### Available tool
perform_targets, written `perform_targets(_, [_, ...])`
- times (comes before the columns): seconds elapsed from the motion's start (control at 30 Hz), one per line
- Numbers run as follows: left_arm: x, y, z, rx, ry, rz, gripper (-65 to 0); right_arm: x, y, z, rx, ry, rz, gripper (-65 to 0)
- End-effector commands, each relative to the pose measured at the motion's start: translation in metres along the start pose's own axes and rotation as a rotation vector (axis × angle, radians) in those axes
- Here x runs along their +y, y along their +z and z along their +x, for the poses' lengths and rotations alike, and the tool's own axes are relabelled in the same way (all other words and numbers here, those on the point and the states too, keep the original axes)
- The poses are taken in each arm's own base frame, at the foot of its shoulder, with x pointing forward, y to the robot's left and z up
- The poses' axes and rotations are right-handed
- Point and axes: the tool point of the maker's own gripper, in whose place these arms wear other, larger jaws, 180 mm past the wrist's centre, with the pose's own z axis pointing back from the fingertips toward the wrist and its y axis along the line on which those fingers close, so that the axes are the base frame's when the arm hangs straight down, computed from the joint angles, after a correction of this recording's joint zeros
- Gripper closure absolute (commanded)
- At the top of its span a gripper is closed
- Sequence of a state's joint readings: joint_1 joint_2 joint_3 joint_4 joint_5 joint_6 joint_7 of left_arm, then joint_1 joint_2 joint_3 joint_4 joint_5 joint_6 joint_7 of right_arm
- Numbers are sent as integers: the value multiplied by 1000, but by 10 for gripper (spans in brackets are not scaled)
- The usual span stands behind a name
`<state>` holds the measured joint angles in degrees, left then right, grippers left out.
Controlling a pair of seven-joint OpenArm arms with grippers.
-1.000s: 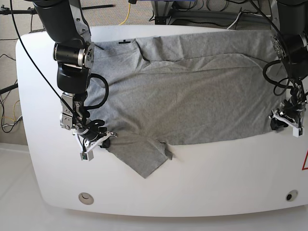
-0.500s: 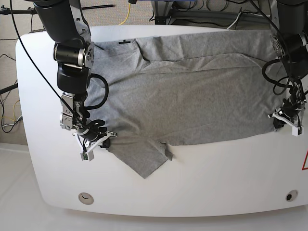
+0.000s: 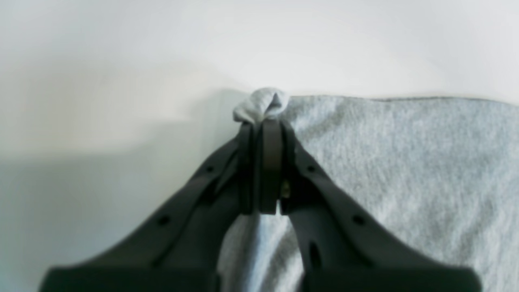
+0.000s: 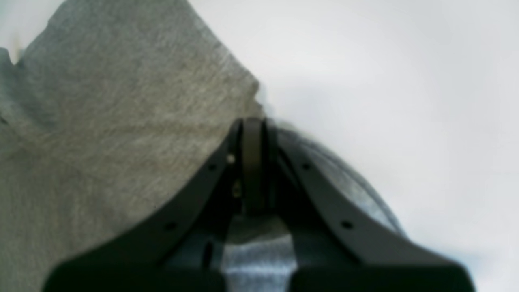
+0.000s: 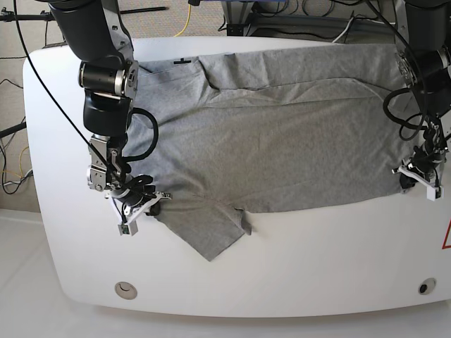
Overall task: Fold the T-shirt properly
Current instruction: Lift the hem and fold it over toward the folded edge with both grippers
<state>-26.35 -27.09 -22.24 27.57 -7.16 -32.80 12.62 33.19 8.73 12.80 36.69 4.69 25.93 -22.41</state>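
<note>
Looks like a robotics lab: white worktable (image 5: 296, 267) w/ cables (image 5: 184, 21) (yellow, black) behind it.

My work surface is a white table (image 5: 317, 253) with rounded corners. Near its front left corner I see a round ring (image 5: 126, 288) set into the top, and near the front right corner a small dark round fitting (image 5: 425, 286). At the right edge a red mark (image 5: 447, 236) is cut off by the frame. A short black mark (image 5: 182, 61) sits on the far left part of the top. Beyond the far edge lies beige carpet (image 5: 151, 24), crossed by a yellow cable (image 5: 184, 24), a white cable (image 5: 345, 29) and a tangle of black cables (image 5: 310, 8). More wires (image 5: 8, 165) hang off to the left.
</note>
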Motion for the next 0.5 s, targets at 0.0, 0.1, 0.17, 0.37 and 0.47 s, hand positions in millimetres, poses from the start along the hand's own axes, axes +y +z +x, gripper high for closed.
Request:
perform_targets(0.0, [8,6,30,-66,-25,17,-6,-3,9,39,-81,40,-12,0])
perform_targets(0.1, [7,8,34,-71,-43,20,-6,-2,16,45,-93,72,-18,0])
perform_targets(0.17, [7,10,36,-77,-54,20,-7,-1,20,49,-104,87,-21,0])
perform_targets(0.37, [-1,18,59,-116,-132,12,-6,-2,30,45,-108,113,-36,0])
perform_targets(0.47, [-5,20,62,-119,-155,8,-8,-3,33,43,-106,122,-41,0])
